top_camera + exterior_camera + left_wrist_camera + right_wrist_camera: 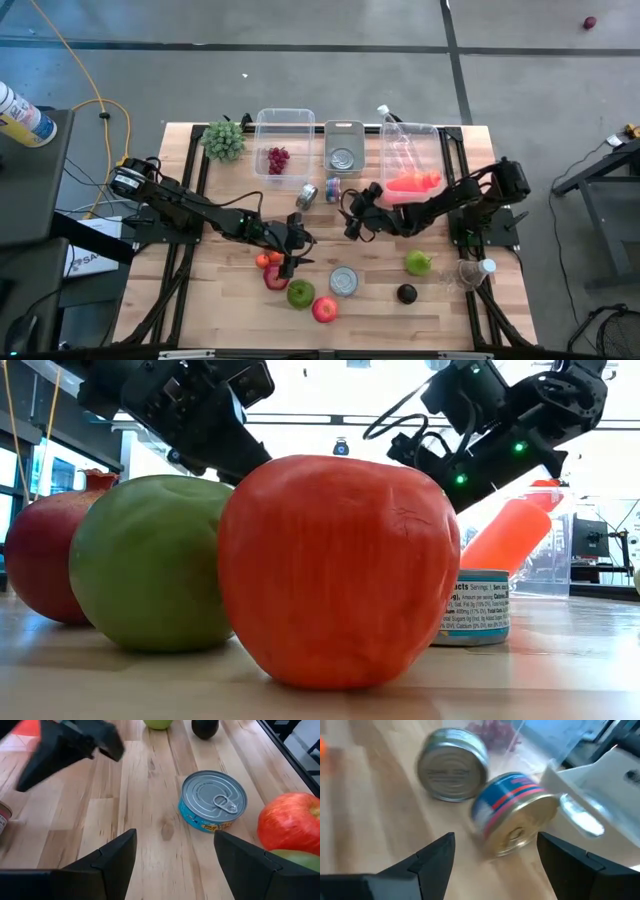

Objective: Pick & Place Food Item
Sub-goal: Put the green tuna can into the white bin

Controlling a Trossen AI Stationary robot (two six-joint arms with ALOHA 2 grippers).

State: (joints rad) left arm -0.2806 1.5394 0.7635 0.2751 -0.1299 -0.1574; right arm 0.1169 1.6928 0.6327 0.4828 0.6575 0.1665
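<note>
Wooden counter (230, 300) loaded with loose fruit and cans, little placed yet; left claw (172, 852) open, empty, facing blue can (213, 800); right claw (495, 852) open, empty, facing two tipped cans (515, 812).

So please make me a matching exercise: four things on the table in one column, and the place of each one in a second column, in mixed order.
Things:
1. grapes
2. carrot
3. red apple
4. tipped can

Places:
A. in front of the right gripper
B. in the clear bin by the green bunch
C. at the table's front edge, beside the green apple
D. in the clear bin holding the bottle

Pairs: 1-B, 2-D, 3-C, 4-A
</note>
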